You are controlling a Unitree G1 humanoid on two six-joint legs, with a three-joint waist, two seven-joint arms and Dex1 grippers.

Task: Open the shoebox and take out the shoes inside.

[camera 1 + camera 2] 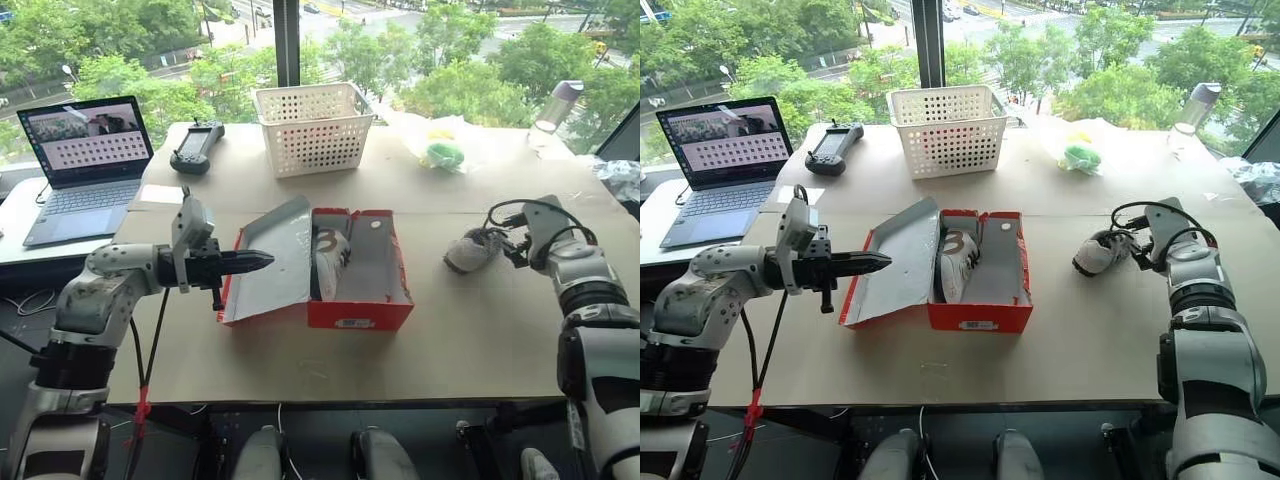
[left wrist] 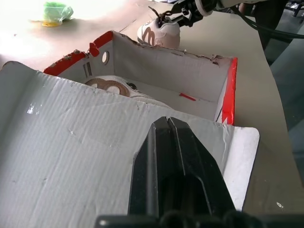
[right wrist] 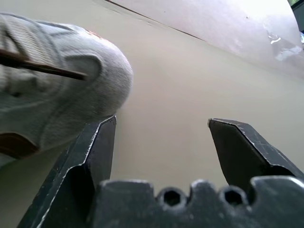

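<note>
The red shoebox (image 1: 360,316) stands open in the middle of the table, its grey-white lid (image 1: 268,262) leaning out to the left. My left gripper (image 1: 264,261) is shut, with its tips above the inside of the lid. One grey and white shoe (image 1: 330,256) lies inside the box, along its left wall. The other shoe (image 1: 466,250) rests on the table to the right of the box. My right gripper (image 3: 161,133) is open right beside that shoe, which lies just outside one finger (image 3: 97,142). Nothing is between the fingers.
A white perforated basket (image 1: 313,125) stands behind the box. A black controller (image 1: 197,147) and an open laptop (image 1: 85,160) are at the back left. A plastic bag (image 1: 440,150) and a bottle (image 1: 558,105) are at the back right.
</note>
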